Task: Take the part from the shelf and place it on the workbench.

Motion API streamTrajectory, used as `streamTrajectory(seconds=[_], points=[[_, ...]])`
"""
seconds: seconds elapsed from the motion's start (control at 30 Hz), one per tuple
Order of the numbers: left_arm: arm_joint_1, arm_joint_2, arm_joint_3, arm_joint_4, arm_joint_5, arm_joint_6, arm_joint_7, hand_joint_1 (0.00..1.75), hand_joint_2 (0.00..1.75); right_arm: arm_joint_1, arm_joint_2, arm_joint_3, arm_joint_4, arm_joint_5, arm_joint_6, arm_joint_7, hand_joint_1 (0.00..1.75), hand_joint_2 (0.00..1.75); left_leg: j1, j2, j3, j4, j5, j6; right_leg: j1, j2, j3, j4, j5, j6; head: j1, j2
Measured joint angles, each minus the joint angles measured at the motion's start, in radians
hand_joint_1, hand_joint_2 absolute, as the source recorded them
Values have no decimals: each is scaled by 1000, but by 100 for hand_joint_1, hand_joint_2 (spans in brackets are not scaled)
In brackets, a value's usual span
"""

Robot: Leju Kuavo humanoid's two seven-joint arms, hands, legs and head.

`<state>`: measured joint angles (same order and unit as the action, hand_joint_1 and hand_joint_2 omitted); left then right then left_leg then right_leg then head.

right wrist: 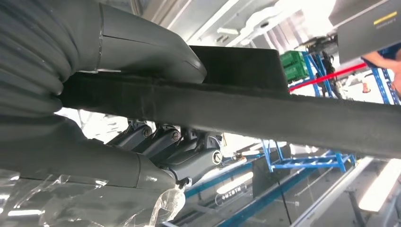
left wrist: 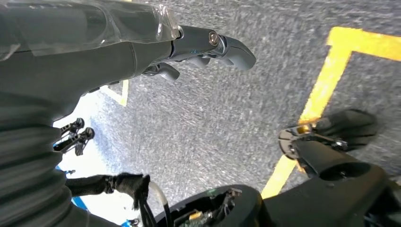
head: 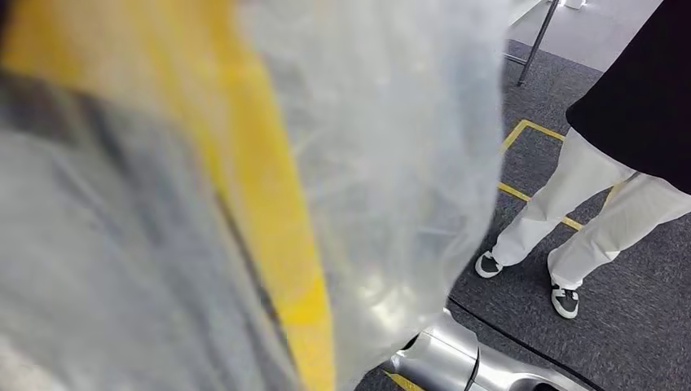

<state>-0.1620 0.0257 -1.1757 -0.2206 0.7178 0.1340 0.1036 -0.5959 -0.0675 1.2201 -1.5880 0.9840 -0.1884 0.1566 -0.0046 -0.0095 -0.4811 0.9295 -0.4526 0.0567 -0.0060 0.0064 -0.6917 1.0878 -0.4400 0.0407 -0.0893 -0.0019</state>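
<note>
Right wrist view has the right hand (right wrist: 156, 142) clamped on the part (right wrist: 265, 111), a long dark bar with a rough, foam-like skin: the thick grey thumb (right wrist: 146, 49) lies over one side of it and the darker fingers (right wrist: 165, 142) curl round the other, so the bar runs through the palm. A dark, flat-sided block of the same part rises just beyond the thumb. The bar's long axis runs sideways across the view, from beside the thumb and off the picture's right edge, with much more of its length outside the hand than inside it. Beyond it are blue shelf frames (right wrist: 302, 163), a green crate (right wrist: 293, 64) and a red strip, all well apart from the part. In the head view a blurred mass of yellow, grey and clear plastic wrap (head: 383, 147) sits very close to the lens; whether this is the part I cannot tell. The silver right arm (head: 456, 362) comes in below it. To the right a person in white trousers (head: 587, 204) and a dark top stands on grey carpet (head: 652, 326) with yellow floor tape (head: 525, 130), near the robot's right side. In the left wrist view the left hand (left wrist: 203, 47) hangs over the carpet holding nothing, its fingers loosely extended and apart, with a yellow tape corner well beyond them.
</note>
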Motion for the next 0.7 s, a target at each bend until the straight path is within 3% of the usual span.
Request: streamTrajectory(seconds=[0.07, 0.1, 0.2, 0.27, 0.33, 0.4, 0.43, 0.47, 0.53, 0.57, 0.6, 0.7], points=[[-1, 0, 0, 0, 0, 0, 0, 0, 175, -1, 0, 0, 0, 0, 0, 0, 175, 175, -1, -1, 19, 1, -23, -10, 1, -4, 37, -107, 76, -7, 2, 0], [-1, 0, 0, 0, 0, 0, 0, 0, 175, 0, 0, 1, 0, 1, 0, 0, 175, 175, -3, 0, 23, 2, -30, -16, 3, -5, 42, -126, 90, -15, 4, 0], [-4, 0, 0, 0, 0, 0, -2, 0, 175, 0, 1, 1, 0, 1, 1, 2, 175, 175, -2, 2, 18, 28, -33, -28, 4, -4, 51, -129, 81, -39, 7, 0], [-3, -1, 0, 0, 1, 0, -3, 0, 175, 0, 2, 1, 0, 2, 1, 3, 175, 175, 1, 3, -37, 123, -41, -34, 1, -5, 65, -131, 73, -48, 7, 0], [-6, -1, 0, 0, 2, 0, -7, 0, 175, 0, 2, 2, 0, 3, 1, 3, 175, 175, 3, 3, -129, 261, -85, -41, 2, -5, 77, -132, 60, -53, 6, 0], [-13, -2, 2, 0, 4, 0, -10, 0, 175, 1, 2, 2, 0, 3, 1, 4, 175, 175, 4, 4, -192, 324, -132, -45, 5, -6, 95, -132, 44, -54, 6, 0], [-15, -2, 3, 0, 4, 0, -10, 0, 175, 1, 2, 2, 0, 4, 1, 4, 175, 175, 4, 4, -197, 306, -127, -44, 6, -7, 107, -132, 35, -54, 6, 0], [-14, -2, 3, 0, 4, 0, -10, 0, 175, 1, 2, 2, 0, 4, 1, 4, 175, 175, 3, 4, -187, 254, -96, -40, 8, -7, 121, -132, 26, -54, 6, 0], [-9, -2, 3, 0, 4, 0, -10, 0, 175, 1, 2, 3, 0, 5, 1, 4, 175, 175, -4, 10, -150, 112, 13, -24, 12, -7, 147, -132, 8, -51, 6, 0], [-7, -2, 3, 0, 4, -1, -10, 0, 175, 0, 3, 3, 0, 6, 1, 4, 175, 175, -9, 14, -137, 59, 50, -16, 13, -7, 155, -133, 0, -48, 6, 0], [-6, -1, 3, 0, 5, 0, -9, 0, 175, 0, 4, 3, 0, 8, 1, 4, 175, 175, -14, 17, -130, 26, 73, -8, 14, -8, 160, -134, -5, -43, 6, 0], [-6, -1, 3, 0, 8, 0, -9, 0, 175, 1, 7, 3, 0, 10, 1, 4, 175, 175, -14, 9, -109, 2, 77, 11, 11, -11, 169, -119, -9, -24, 6, 0]])
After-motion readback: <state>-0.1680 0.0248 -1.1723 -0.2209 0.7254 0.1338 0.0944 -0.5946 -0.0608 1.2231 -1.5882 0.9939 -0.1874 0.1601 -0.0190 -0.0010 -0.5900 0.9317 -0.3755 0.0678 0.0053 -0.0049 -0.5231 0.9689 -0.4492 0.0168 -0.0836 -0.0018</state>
